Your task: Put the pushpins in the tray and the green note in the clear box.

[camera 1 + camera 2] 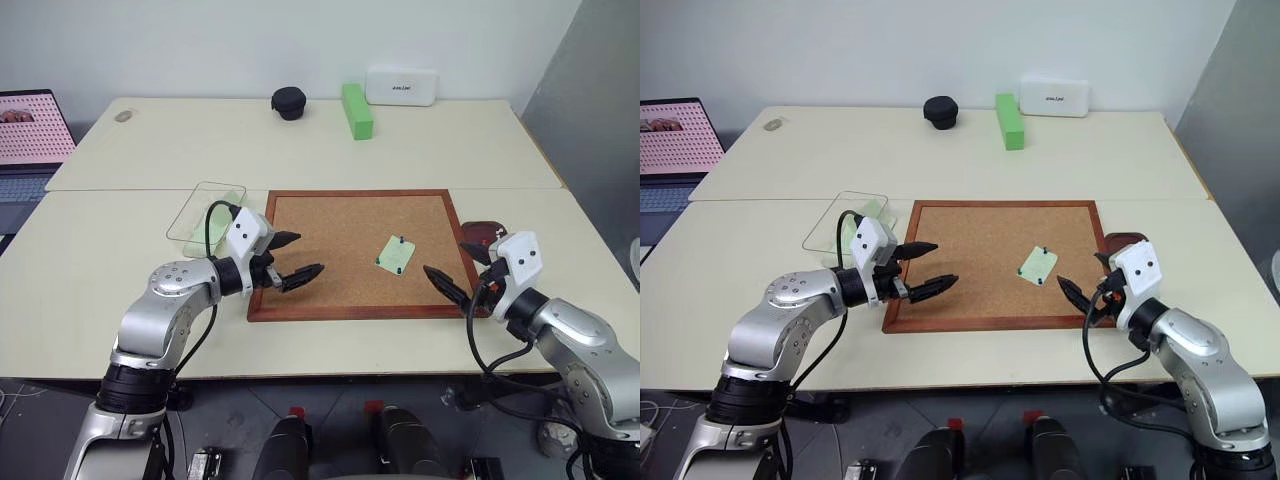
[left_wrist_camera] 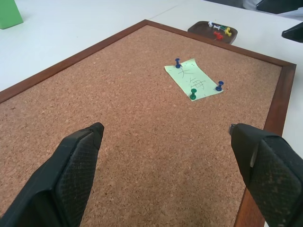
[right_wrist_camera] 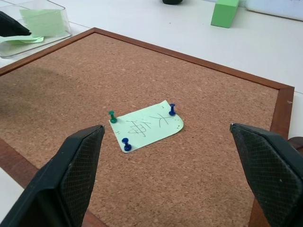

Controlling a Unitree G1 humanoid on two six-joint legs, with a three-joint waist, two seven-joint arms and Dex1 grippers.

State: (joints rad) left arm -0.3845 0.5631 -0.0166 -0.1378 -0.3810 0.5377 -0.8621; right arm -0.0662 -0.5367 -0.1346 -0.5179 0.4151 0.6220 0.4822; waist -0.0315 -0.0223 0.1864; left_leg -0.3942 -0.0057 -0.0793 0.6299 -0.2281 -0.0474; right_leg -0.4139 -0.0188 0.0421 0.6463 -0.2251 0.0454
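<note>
The green note (image 1: 395,254) lies flat on the right half of the corkboard (image 1: 330,225), held down by three pushpins (image 3: 112,116), two blue and one green. The dark reddish-brown tray (image 2: 203,29) sits just off the board's right edge with several coloured pins in it, partly hidden behind my right gripper. The clear box (image 1: 203,213) stands off the board's far left corner with pale green slips inside. My left gripper (image 1: 306,253) is open over the board's left edge. My right gripper (image 1: 445,257) is open at the board's near right corner. Both are empty and aimed at the note.
At the back of the table are a bright green block (image 1: 356,110), a white case (image 1: 401,86) and a black round object (image 1: 289,102). A laptop (image 1: 30,130) stands off the table's left side. A grey wall runs along the right.
</note>
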